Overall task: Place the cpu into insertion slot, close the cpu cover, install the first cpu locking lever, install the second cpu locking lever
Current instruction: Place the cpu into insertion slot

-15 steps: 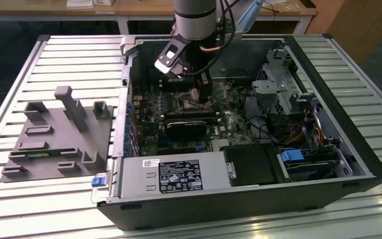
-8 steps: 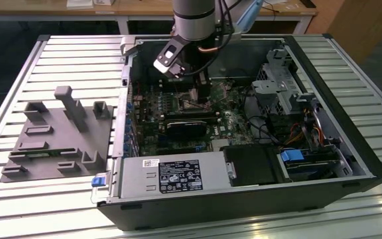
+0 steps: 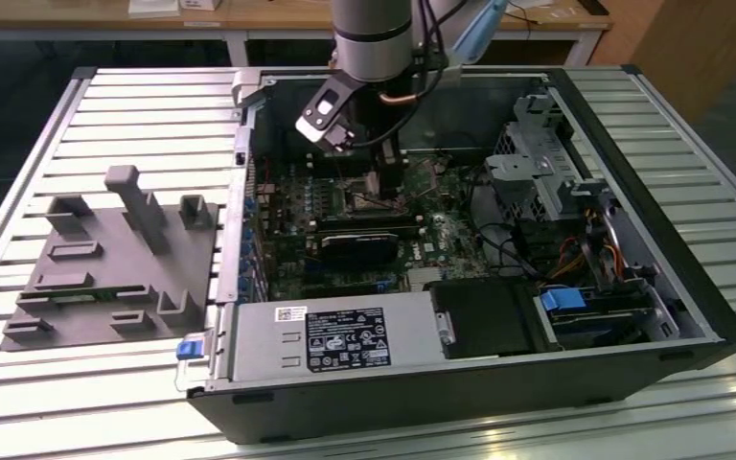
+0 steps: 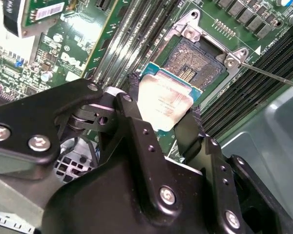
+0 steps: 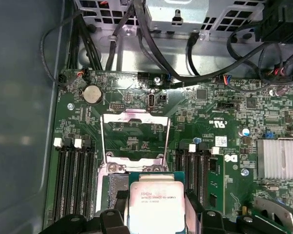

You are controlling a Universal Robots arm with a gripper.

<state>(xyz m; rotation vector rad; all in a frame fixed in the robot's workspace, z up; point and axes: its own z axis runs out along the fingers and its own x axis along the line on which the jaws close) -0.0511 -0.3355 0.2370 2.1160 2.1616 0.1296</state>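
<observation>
**A:** what kind of place is this, anyone?

**B:** robotics lab or workshop, I'd say. There's an open PC case [image 3: 471, 402] on a slatted metal table [image 3: 138, 105] with a robot arm [image 3: 372, 38] reaching into it. Grey jig [image 3: 100, 278] beside the case, wooden benches [image 3: 279, 17] behind.

Arm [image 3: 375, 38] hangs near-vertical at far centre of scene, wrist pointing straight down. Gripper [image 4: 162, 108] below wrist, two black fingers [image 4: 134, 114] clamped on opposite edges of cpu [image 4: 161, 95], chip held flat between tips.
</observation>
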